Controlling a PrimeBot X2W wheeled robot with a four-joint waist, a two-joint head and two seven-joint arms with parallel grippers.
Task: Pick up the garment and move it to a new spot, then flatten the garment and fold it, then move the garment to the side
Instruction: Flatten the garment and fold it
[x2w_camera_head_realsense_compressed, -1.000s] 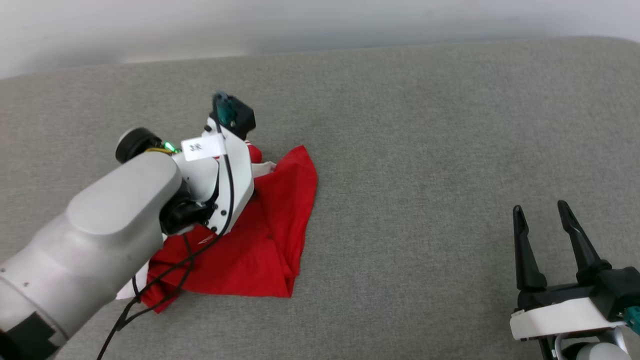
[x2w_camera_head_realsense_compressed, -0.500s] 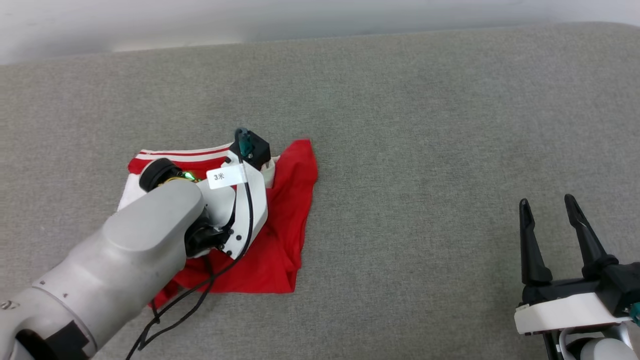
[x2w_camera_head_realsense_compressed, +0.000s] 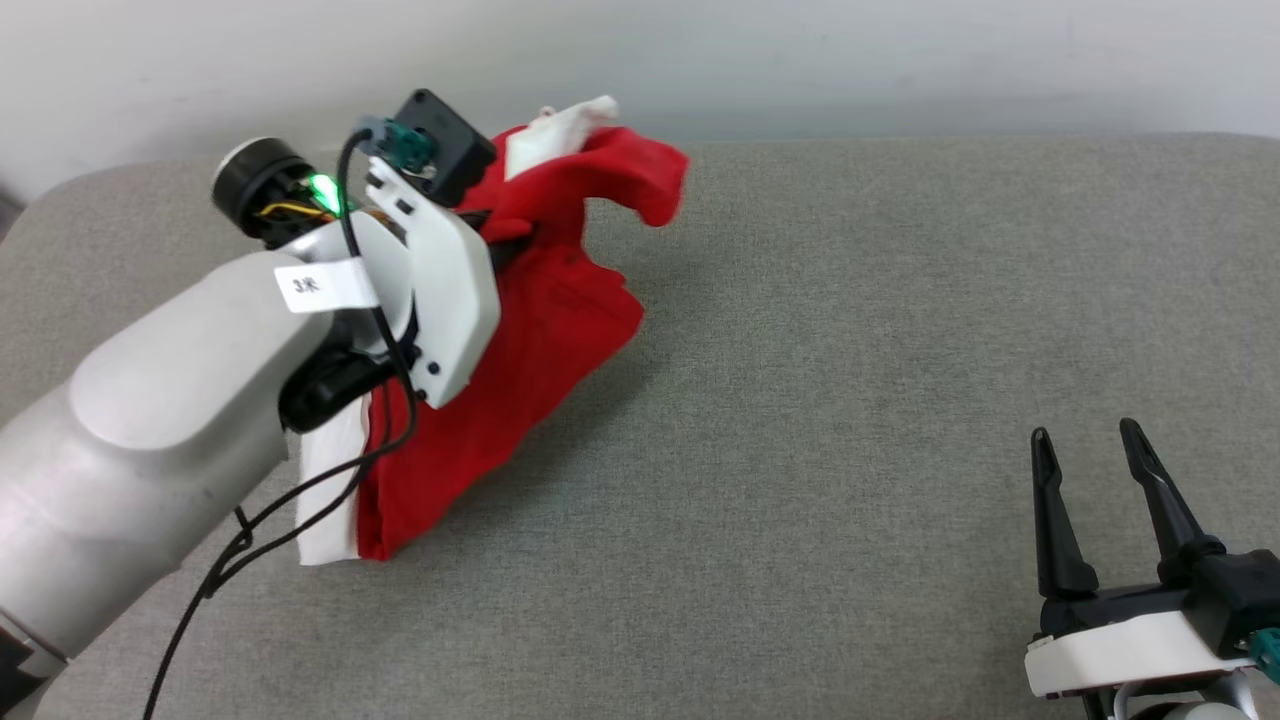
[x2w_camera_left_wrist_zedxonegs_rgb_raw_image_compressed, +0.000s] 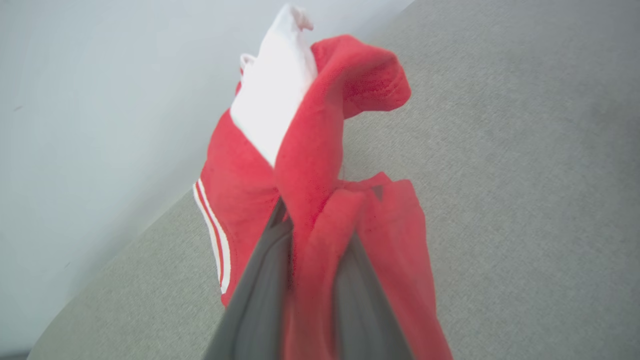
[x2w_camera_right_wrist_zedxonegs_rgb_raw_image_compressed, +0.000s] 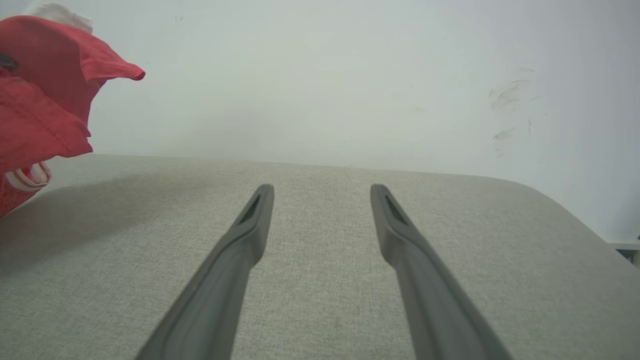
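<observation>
The left gripper (x2w_camera_left_wrist_zedxonegs_rgb_raw_image_compressed: 320, 215) pinches the garment (x2w_camera_head_realsense_compressed: 540, 330), a thin red cotton-like T-shirt with white short sleeves. Its two long dark fingers are drawn close together, with a thick bunch of the soft red cloth squeezed between them. In the left wrist view the cloth wraps around and over both fingers, so their tips are mostly buried in folds.

Above the grip the shirt stands up in a crumpled peak: a white sleeve pokes out at the top and a red flap with a stitched hem curls over to one side. A band of narrow red-and-white stripes runs down the fabric beside the fingers.

From the grip the rest of the garment hangs in a long, loose drape at the left of the broad grey surface (x2w_camera_head_realsense_compressed: 850, 350), which is padded and covered in a coarse woven fabric with rounded corners. The lower end, where a white sleeve edge shows, reaches down to this surface and seems to touch it, throwing a soft shadow alongside. Behind runs a plain pale wall (x2w_camera_head_realsense_compressed: 800, 60), smooth and faintly scuffed.

The smooth, rounded grey forearm (x2w_camera_head_realsense_compressed: 170, 400) carries a white paper label (x2w_camera_head_realsense_compressed: 310, 285) and a thin black cable (x2w_camera_head_realsense_compressed: 260, 510) that loops down from it.

The right gripper (x2w_camera_head_realsense_compressed: 1085, 430) sits low at the right, well apart from the shirt, its tapered matte fingers spread wide with nothing between them.
</observation>
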